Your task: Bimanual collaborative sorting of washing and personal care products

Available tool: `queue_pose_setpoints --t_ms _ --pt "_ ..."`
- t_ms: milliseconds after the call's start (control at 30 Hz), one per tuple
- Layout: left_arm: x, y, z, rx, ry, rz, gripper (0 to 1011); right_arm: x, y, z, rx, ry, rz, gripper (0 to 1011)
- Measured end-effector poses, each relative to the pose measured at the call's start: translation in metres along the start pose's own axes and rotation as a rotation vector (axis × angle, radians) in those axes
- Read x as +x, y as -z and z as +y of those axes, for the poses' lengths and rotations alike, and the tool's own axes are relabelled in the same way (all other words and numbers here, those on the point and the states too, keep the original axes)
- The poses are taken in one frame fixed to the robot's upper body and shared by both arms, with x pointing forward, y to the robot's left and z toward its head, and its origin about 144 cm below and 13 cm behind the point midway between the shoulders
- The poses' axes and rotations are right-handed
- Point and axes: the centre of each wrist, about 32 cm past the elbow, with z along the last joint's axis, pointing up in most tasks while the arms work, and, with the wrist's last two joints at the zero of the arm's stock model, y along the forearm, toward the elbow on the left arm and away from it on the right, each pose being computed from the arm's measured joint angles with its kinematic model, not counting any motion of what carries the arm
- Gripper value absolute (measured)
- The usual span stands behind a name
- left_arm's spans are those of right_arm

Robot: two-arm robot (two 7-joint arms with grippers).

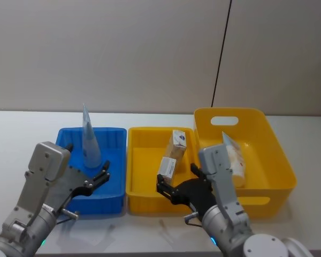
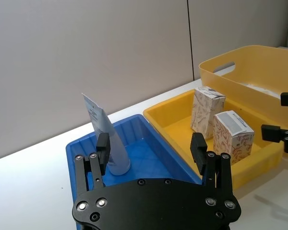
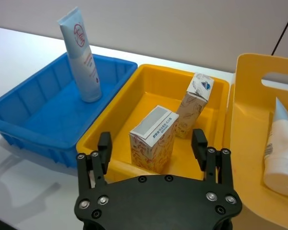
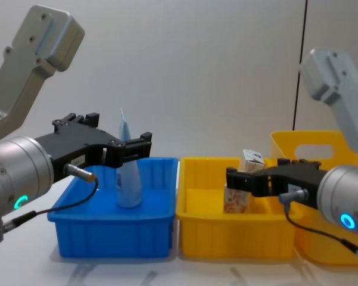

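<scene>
Our left pincer point(image 2: 150, 143) is open and empty. Right in front of it a tube point(image 2: 101, 120) stands tall in the blue bin point(image 2: 151, 160), nearer this arm. Our right pincer point(image 3: 151, 140) is open and empty too. A box point(image 3: 152, 136) stands just ahead of it in the yellow tray point(image 3: 149, 93), with another box point(image 3: 194, 108) behind.

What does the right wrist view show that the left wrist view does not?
The right wrist view adds a second tube lying in the deep yellow bin, and the red mark on the upright tube. The left wrist view adds the left gripper, open. Both share the upright tube in the blue tray, two cartons in the shallow yellow tray, and the right gripper, open.
</scene>
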Motion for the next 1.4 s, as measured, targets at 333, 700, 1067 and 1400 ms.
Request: queue_pose_setpoints --t_ms 333,700,1067,1400 --pt "0.000 0.000 0.000 0.000 0.000 0.000 1001 -0.014 0.002 0.013 -0.027 0.053 0.007 1002" --pt "0.000 0.000 0.000 0.000 0.000 0.000 1001 -0.021 0.006 0.026 -0.064 0.108 0.016 1002" --pt "0.000 0.000 0.000 0.000 0.000 0.000 1001 -0.027 0.008 0.039 -0.089 0.131 0.028 1002" --pt "0.000 0.000 0.000 0.000 0.000 0.000 1001 -0.032 0.008 0.050 -0.091 0.139 0.039 1002"
